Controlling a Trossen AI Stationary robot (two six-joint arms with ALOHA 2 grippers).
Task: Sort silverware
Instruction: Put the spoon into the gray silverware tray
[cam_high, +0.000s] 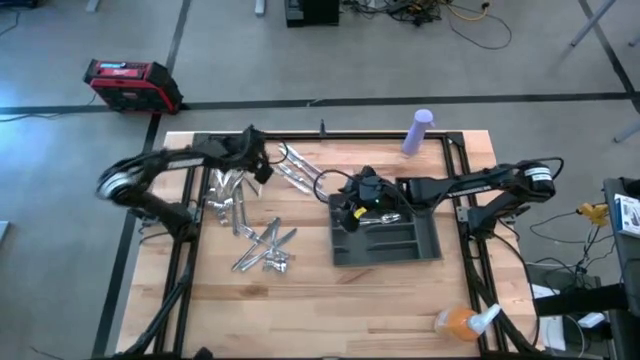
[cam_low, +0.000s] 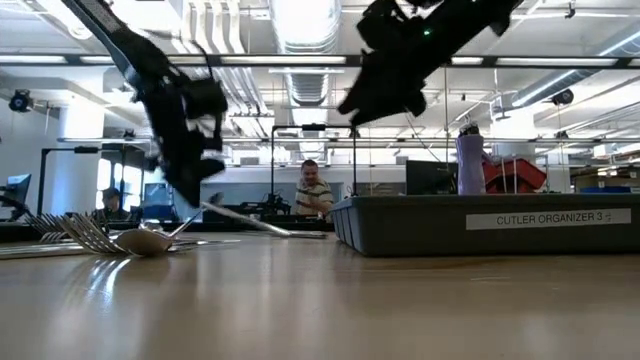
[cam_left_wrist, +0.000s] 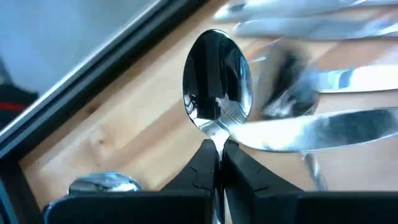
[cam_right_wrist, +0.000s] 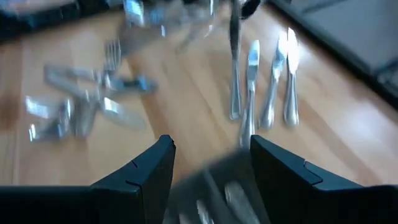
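My left gripper (cam_left_wrist: 219, 155) is pinching a spoon (cam_left_wrist: 217, 81) at 11 o'clock on the table (cam_high: 400, 300); my right gripper (cam_right_wrist: 211, 152) is hovering open over the cutlery organizer (cam_high: 425, 250).

Light wooden slatted table (cam_high: 300, 300) with black frame rails. Left dark arm's gripper (cam_high: 262, 160) sits near the far edge, beside scattered shiny silver metal silverware (cam_high: 240, 205). Right dark arm's gripper (cam_high: 352, 205) hangs over the dark grey compartmented plastic tray (cam_high: 400, 245). Purple cylindrical bottle (cam_high: 418, 132) at far edge, orange spray bottle (cam_high: 462, 322) near front right. Red toolbox (cam_high: 130, 85) on grey floor.
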